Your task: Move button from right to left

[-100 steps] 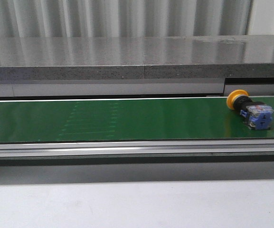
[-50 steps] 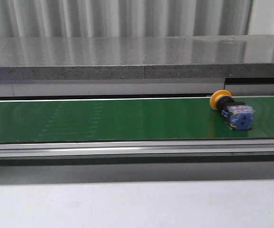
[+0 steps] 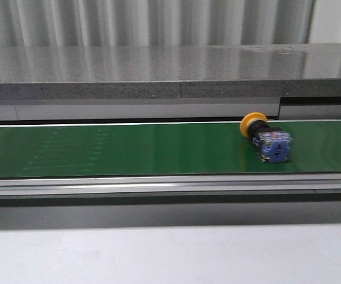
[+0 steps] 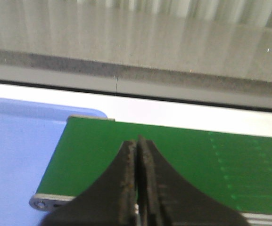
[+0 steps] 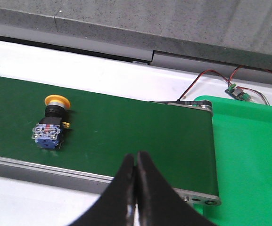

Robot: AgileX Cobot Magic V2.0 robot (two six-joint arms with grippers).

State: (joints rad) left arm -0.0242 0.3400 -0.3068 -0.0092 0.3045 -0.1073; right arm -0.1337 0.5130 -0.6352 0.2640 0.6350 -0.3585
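Front view: button (image 3: 266,138) on its side on right part of belt (image 3: 129,148), untouched, both grippers (image 4: 136,188) (image 5: 136,188) pressed together and empty; likely light, rigid, apt to roll on round cap, best pinched across blue block.

No writing, brand, number or sign can be read anywhere here. The button (image 3: 266,137) has red marks on its blue block, but they are too small and blurred to tell as letters or figures. The green belt (image 3: 129,148) carries only faint pale dashes, not characters.
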